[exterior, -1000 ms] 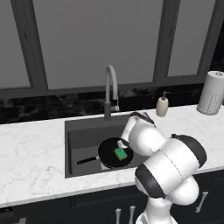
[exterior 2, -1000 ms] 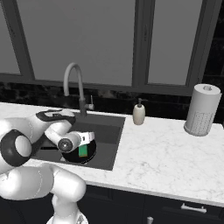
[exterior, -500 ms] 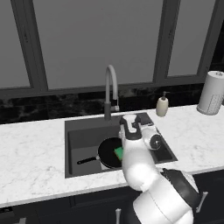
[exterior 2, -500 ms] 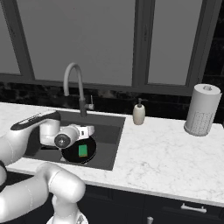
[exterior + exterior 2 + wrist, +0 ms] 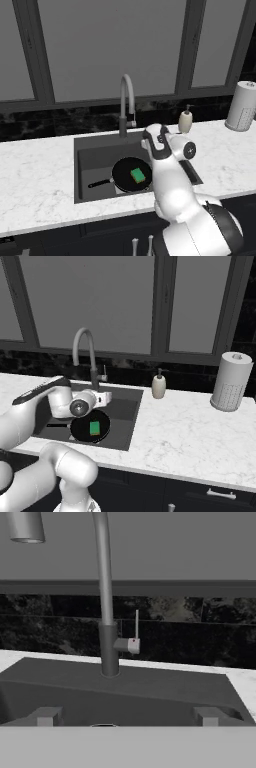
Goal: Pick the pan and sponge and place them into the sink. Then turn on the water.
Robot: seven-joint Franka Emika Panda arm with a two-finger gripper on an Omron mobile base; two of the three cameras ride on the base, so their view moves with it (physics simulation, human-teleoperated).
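Note:
The black pan (image 5: 125, 175) lies on the bottom of the dark sink (image 5: 87, 152) with its handle pointing left. On the pan rests the green sponge (image 5: 138, 175) (image 5: 94, 428). My gripper (image 5: 148, 136) (image 5: 108, 399) hovers above the basin's right half, level with the counter and aimed at the grey gooseneck faucet (image 5: 125, 102). In the hand view the gripper (image 5: 127, 717) is open, with nothing between its fingertips (image 5: 47, 716). The faucet (image 5: 105, 612) and its side lever (image 5: 136, 626) stand straight ahead of it. No water runs.
A soap dispenser (image 5: 185, 121) (image 5: 159, 386) stands on the white marble counter right of the sink. A paper towel roll (image 5: 242, 106) (image 5: 230, 382) is at the far right. A dark backsplash and windows close off the back.
The arm has risen from low over the pan and sponge, and the hand now faces the faucet. Pan and sponge stay in the sink. The gripper stayed open.

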